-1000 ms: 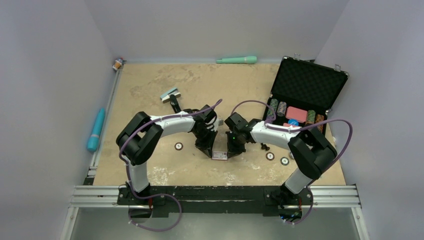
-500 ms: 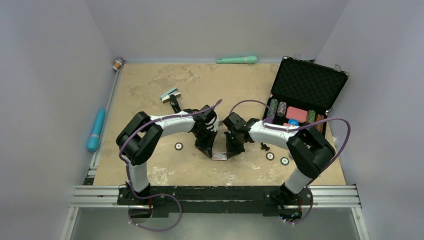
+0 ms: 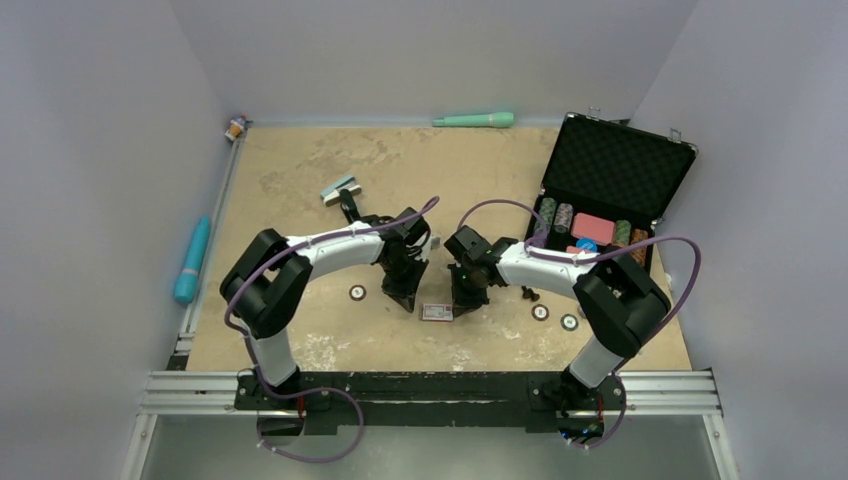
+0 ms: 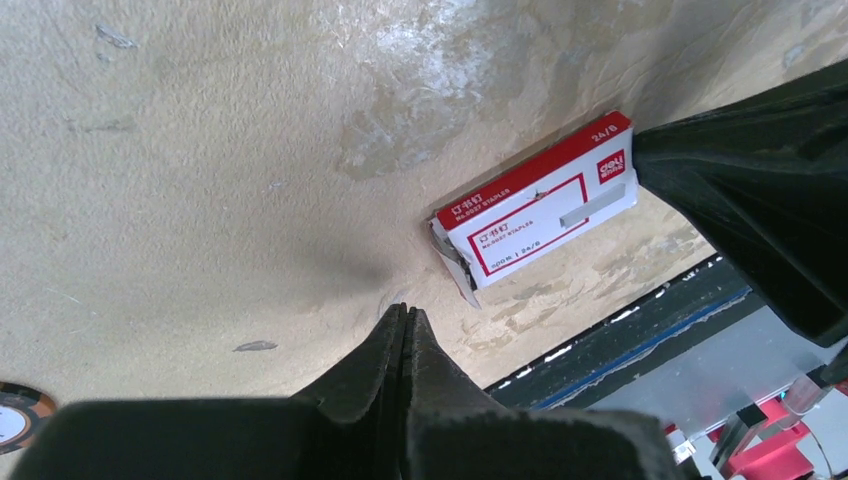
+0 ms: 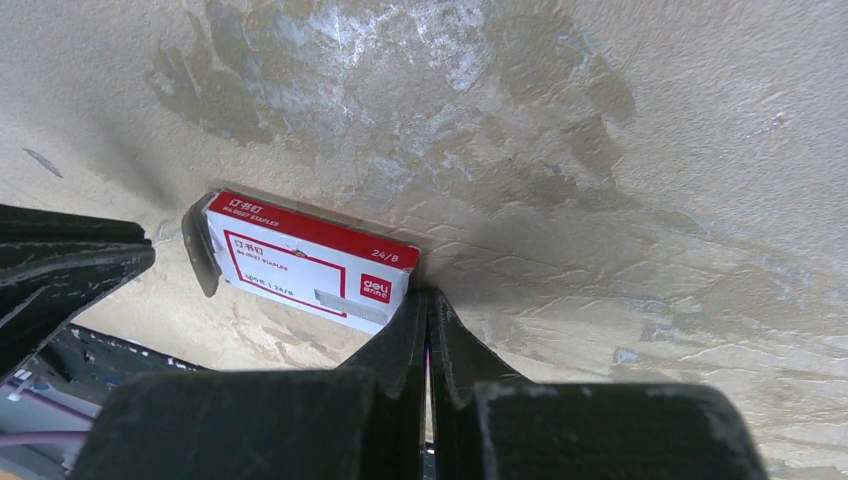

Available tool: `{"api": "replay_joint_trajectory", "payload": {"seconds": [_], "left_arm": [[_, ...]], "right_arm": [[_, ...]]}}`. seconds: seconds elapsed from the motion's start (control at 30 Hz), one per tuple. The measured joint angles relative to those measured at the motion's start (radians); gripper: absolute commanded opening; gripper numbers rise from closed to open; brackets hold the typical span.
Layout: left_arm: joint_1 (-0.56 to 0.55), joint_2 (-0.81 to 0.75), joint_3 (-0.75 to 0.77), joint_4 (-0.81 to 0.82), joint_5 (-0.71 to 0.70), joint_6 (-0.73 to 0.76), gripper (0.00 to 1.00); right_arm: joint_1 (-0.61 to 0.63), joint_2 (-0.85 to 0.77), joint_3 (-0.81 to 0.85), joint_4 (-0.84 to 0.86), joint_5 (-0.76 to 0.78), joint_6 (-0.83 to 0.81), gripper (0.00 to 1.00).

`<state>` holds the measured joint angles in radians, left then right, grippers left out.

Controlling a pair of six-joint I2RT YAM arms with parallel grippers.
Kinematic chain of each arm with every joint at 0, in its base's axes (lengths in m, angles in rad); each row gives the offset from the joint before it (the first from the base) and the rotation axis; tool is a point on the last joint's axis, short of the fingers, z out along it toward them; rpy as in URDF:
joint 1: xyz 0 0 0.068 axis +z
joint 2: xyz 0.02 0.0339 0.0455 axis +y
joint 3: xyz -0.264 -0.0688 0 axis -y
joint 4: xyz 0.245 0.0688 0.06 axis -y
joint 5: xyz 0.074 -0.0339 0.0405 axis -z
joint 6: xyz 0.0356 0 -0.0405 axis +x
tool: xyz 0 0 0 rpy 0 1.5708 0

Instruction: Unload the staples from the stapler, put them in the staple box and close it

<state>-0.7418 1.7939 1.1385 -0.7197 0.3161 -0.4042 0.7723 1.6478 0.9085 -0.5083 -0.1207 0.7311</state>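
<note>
A red and white staple box (image 3: 437, 312) lies flat on the tan table between my two grippers. It shows in the left wrist view as the box (image 4: 540, 212) with a torn end flap, and in the right wrist view as the box (image 5: 310, 265). My left gripper (image 3: 408, 300) (image 4: 404, 310) is shut on nothing, its tip just short of the box's torn end. My right gripper (image 3: 462, 303) (image 5: 428, 295) is also shut and empty, its tip against the box's other end. The pale blue and black stapler (image 3: 342, 192) lies further back on the left. No loose staples show.
An open black case (image 3: 610, 190) with chips stands at the right. Round chips (image 3: 357, 293) (image 3: 540, 312) (image 3: 569, 322) and small black pieces (image 3: 528, 294) lie on the table. A green marker (image 3: 473, 120) lies at the back wall, and a blue tube (image 3: 192, 258) at the left edge.
The left arm's elbow has swung left and its gripper has drawn slightly back from the box. The box still lies flat. The right arm has barely moved.
</note>
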Motion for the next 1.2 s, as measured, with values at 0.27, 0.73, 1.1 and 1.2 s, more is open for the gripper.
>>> {"api": "replay_joint_trajectory", "payload": {"seconds": [0.27,0.73,1.1,1.2], "left_arm": [[0.002,0.068,0.003,0.010,0.036,-0.007,0.00],[0.006,0.111,0.009,0.051,0.171,-0.049,0.00],[0.007,0.107,0.008,0.048,0.168,-0.048,0.00],[0.006,0.084,0.008,0.035,0.122,-0.043,0.00]], "right_arm": [[0.000,0.000,0.000,0.000,0.001,0.000,0.00],[0.001,0.000,0.000,0.006,-0.001,0.002,0.00],[0.002,-0.030,-0.029,0.022,0.011,0.002,0.00],[0.002,-0.048,-0.028,0.012,0.027,-0.003,0.00]]}}
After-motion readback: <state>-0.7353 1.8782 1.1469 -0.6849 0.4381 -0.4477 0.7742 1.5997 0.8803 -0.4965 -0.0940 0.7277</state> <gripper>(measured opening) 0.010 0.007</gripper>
